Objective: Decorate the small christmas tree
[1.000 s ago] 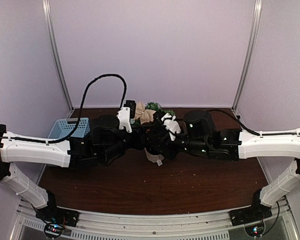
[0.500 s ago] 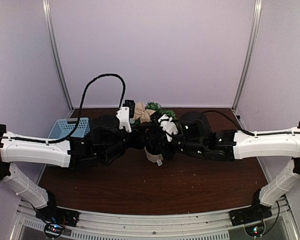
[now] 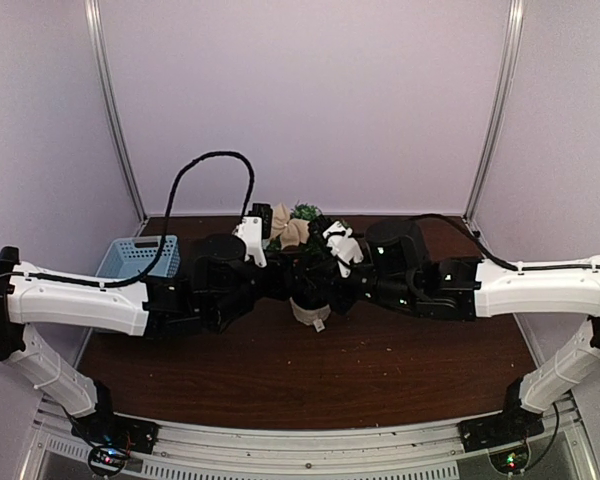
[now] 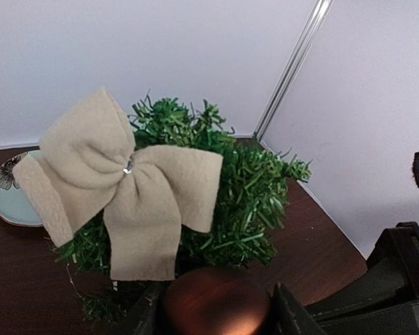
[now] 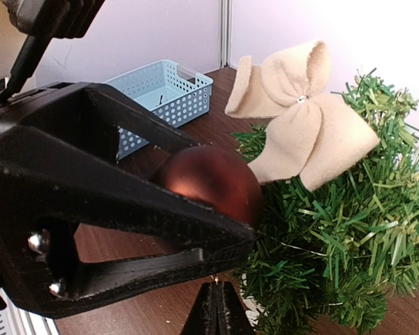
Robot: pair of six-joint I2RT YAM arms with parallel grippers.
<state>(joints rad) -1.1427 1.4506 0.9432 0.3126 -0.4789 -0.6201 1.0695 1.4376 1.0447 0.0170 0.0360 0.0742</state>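
The small christmas tree point(image 4: 244, 188) is bushy and dark green, with a beige fabric bow point(image 4: 126, 188) pinned on its front. It stands in an off-white pot point(image 3: 308, 312) at mid table. My left gripper point(image 4: 213, 310) is shut on a matte red-brown ball ornament point(image 4: 215, 303), held against the tree's lower foliage. From the right wrist view the ball point(image 5: 209, 183) sits behind the left gripper's black finger point(image 5: 160, 209). My right gripper point(image 5: 216, 293) is shut just below that finger. A tiny gold glint shows at its tips; I cannot tell whether anything is pinched.
A light blue perforated basket point(image 3: 140, 257) stands at the back left of the brown table. A pale blue plate point(image 4: 10, 199) lies behind the tree. Both arms crowd together over the tree in the top view, and purple walls close in on three sides.
My right gripper has closed from partly open to shut beside the tree. The left arm has edged slightly rightward, still holding the ball.
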